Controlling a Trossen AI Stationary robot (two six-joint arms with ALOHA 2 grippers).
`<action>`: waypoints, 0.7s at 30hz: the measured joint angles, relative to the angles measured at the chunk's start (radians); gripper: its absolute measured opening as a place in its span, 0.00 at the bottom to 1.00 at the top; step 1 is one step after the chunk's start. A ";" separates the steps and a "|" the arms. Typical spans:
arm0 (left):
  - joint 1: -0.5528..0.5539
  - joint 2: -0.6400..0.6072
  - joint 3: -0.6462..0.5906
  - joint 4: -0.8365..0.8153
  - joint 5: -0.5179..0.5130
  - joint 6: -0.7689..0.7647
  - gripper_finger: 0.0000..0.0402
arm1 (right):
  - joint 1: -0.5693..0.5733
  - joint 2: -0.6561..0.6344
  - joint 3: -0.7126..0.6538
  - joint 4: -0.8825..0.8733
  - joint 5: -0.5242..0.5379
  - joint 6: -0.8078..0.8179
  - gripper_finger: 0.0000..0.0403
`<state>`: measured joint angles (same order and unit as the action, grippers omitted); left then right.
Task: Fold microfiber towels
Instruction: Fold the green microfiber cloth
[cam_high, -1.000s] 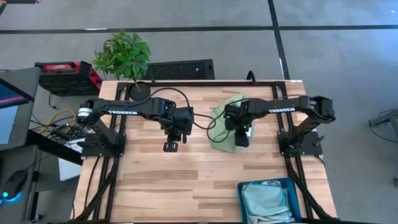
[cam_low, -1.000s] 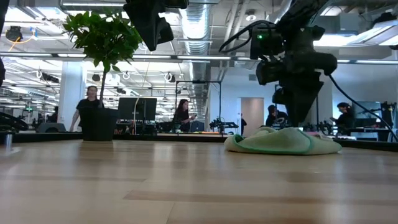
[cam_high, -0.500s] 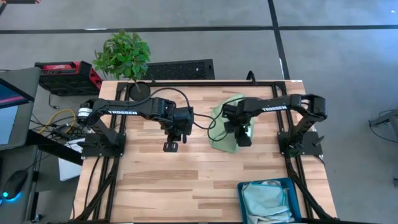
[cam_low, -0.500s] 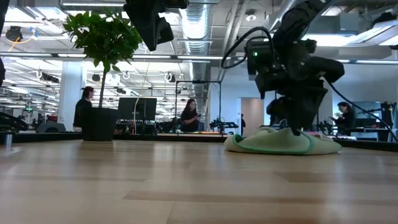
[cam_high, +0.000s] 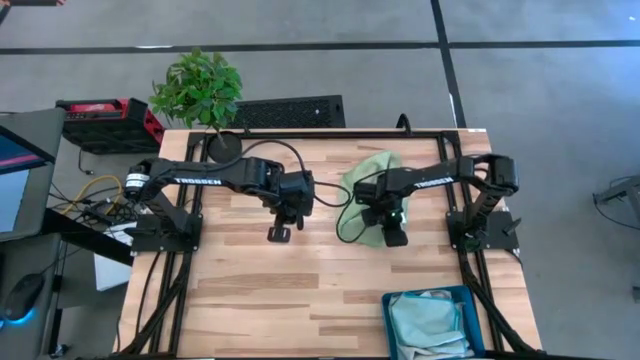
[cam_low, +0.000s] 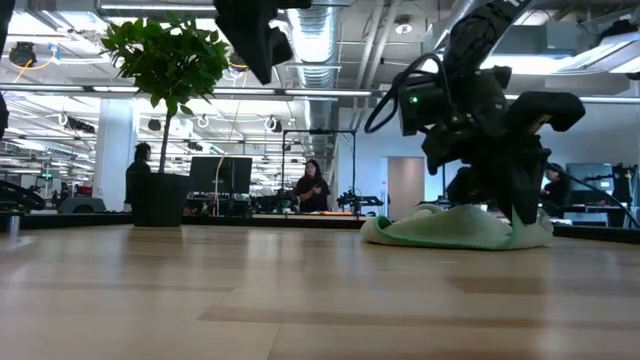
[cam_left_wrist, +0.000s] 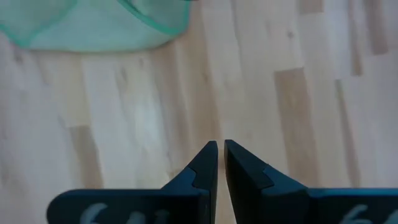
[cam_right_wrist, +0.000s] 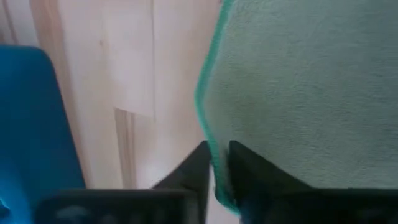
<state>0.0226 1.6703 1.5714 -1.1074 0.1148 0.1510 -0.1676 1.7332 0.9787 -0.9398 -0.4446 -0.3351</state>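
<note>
A light green microfiber towel (cam_high: 362, 185) lies crumpled on the wooden table, right of centre; it also shows in the low view (cam_low: 440, 230). My right gripper (cam_high: 393, 236) is down at the towel's near edge, closing on its hem (cam_right_wrist: 219, 163). My left gripper (cam_high: 280, 233) hangs shut above bare wood left of the towel, with nothing between its fingers (cam_left_wrist: 221, 149). More towels lie in the teal bin (cam_high: 386, 312) at the near right. My right gripper is closing on the green towel's darker hemmed edge (cam_right_wrist: 210, 134) between its two fingers, on the side nearest the bin. The fingers slant steeply down from above. The towel still lies on the table, slack; one layer or several, I cannot tell.
A potted plant (cam_high: 197, 88) stands at the far left corner. The teal bin (cam_right_wrist: 31, 124) sits close to my right gripper, toward the near edge. Bare wood lies between the two arms and along the near left. People move in the room beyond the table.
My right gripper has sunk and gone toward the table's near edge, rolling and tipping as it went, and has come down on the green towel's near edge. My left gripper has kept its place.
</note>
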 joint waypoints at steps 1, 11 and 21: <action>0.002 0.000 -0.005 0.009 -0.018 0.002 0.05 | 0.008 0.000 0.000 0.001 0.000 0.014 0.17; 0.023 0.002 -0.008 0.012 -0.203 0.014 0.05 | 0.079 -0.055 0.000 -0.038 0.001 0.102 0.04; 0.085 0.055 -0.008 0.197 -0.271 0.091 0.23 | 0.109 -0.201 0.001 -0.008 0.000 0.238 0.05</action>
<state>0.1080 1.7254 1.5639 -0.9108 -0.1558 0.2421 -0.0586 1.5323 0.9798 -0.9482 -0.4442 -0.0968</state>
